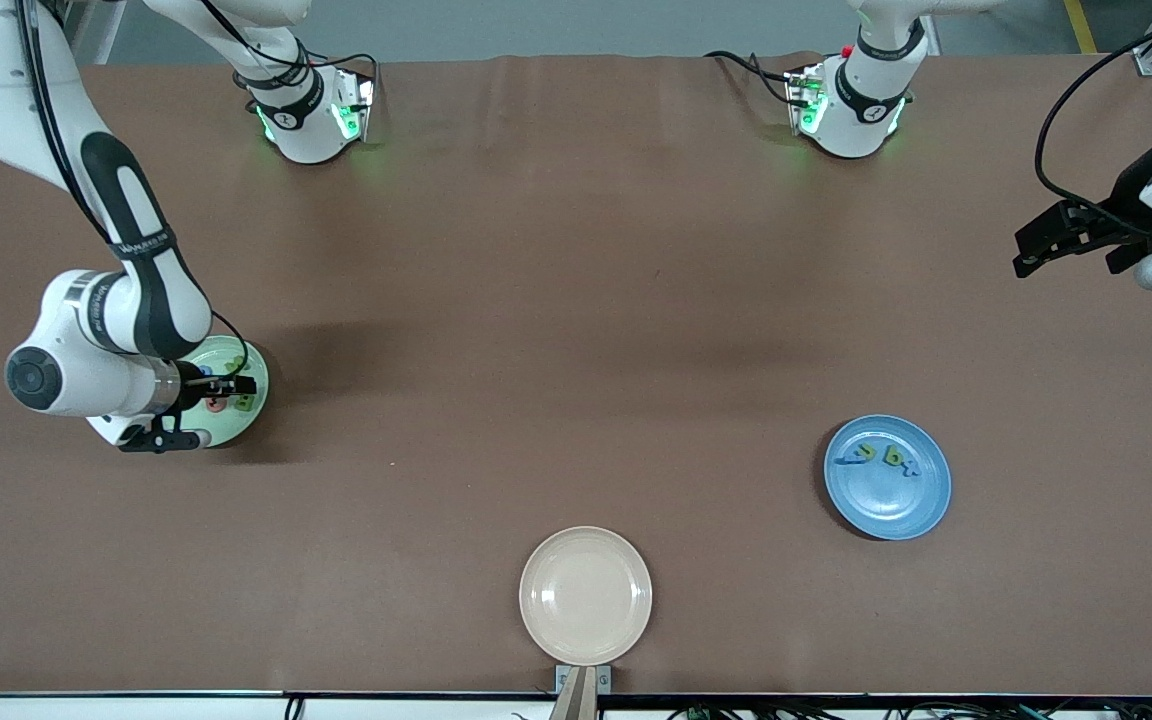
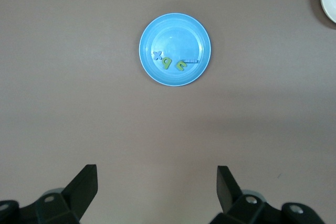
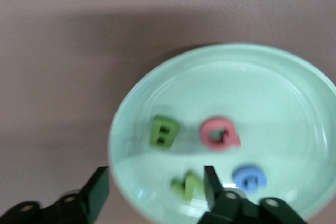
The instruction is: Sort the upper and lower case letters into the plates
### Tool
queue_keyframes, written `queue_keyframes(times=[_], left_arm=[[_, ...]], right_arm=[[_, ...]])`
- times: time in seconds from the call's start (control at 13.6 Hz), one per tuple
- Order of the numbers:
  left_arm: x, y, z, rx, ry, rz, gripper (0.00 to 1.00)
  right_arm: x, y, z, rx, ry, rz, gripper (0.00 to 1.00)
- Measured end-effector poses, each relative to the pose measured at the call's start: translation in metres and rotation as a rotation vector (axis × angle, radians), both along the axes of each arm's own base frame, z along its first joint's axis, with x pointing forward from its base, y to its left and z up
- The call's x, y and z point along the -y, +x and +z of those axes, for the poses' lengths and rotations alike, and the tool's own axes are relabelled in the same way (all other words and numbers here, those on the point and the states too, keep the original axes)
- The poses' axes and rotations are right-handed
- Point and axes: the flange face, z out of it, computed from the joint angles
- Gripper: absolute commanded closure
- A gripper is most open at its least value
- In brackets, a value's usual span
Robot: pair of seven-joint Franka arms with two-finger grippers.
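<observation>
Under spread right fingers [image 3: 100,190], mint plate [image 3: 273,72] with letters [image 3: 219,133].

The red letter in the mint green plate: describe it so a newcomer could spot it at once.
Find the pale mint green round plate at the right arm's end of the table, under the right pincer. Four small foam letters lie in it. The red letter lies between the green block letter B and the blue round letter, the only red one.
</observation>
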Motion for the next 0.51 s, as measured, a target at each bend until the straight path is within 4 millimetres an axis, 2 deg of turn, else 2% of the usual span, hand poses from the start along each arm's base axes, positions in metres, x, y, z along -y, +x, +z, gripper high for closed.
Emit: queue_keyframes(times=[0.22,0.37,0.51], left_arm=[[0.000,0.000,0.000,0.001,0.000,-0.001,0.00],[0.001,0.000,0.000,0.001,0.000,-0.002,0.00],[0.002,0.000,0.000,0.000,0.000,-0.004,0.00]], right_arm=[[-0.016,-0.011,0.093,-0.011,-0.022,-0.063,0.00],[-0.023,-0.028,0.165,0.020,-0.037,-0.098,0.00],[-0.030,-0.049,0.229,0.076,-0.041,-0.098,0.00]])
